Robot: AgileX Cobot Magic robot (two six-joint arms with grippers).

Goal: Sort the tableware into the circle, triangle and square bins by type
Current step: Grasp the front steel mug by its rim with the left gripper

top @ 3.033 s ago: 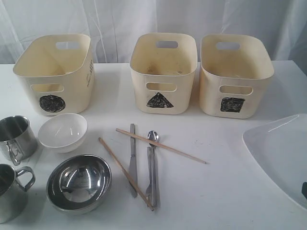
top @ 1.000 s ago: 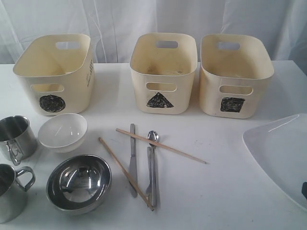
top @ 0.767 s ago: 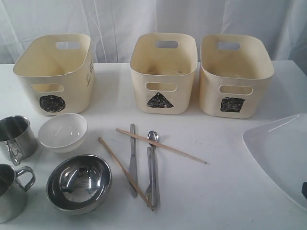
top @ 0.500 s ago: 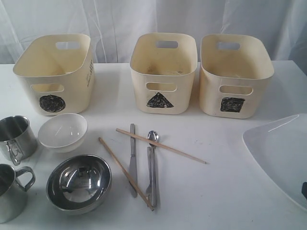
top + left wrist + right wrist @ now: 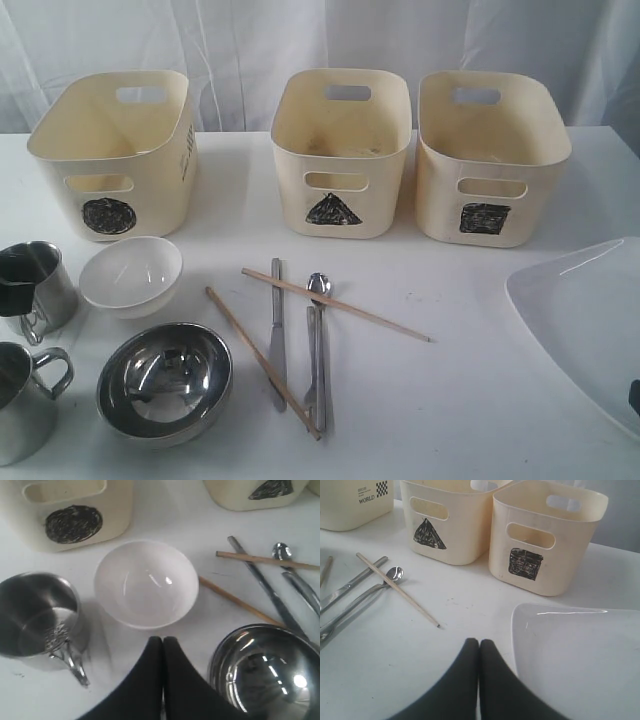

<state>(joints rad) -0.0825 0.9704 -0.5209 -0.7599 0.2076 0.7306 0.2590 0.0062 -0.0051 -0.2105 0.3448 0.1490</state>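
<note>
Two steel mugs (image 5: 45, 295) (image 5: 22, 400), a small white bowl (image 5: 130, 272) and a steel bowl (image 5: 165, 380) stand at the left. The knife (image 5: 276, 330), spoon (image 5: 320, 320), fork (image 5: 311, 370) and two chopsticks (image 5: 335, 305) (image 5: 260, 360) lie in the middle. The large white plate (image 5: 585, 320) sits at the right. My left gripper (image 5: 163, 640) is shut and empty, hovering just short of the white bowl (image 5: 146, 582), between a mug (image 5: 40, 615) and the steel bowl (image 5: 265, 672). My right gripper (image 5: 479, 642) is shut and empty beside the plate (image 5: 580, 650).
Three cream bins stand along the back: circle (image 5: 110, 150), triangle (image 5: 340, 150), square (image 5: 490, 155). A white curtain hangs behind them. Bare table lies between the cutlery and the plate. A dark tip of the left gripper (image 5: 18, 272) overlaps the far mug.
A dark part of my left gripper has come into the exterior view at the left edge, over the far mug. Nothing on the table has moved.
</note>
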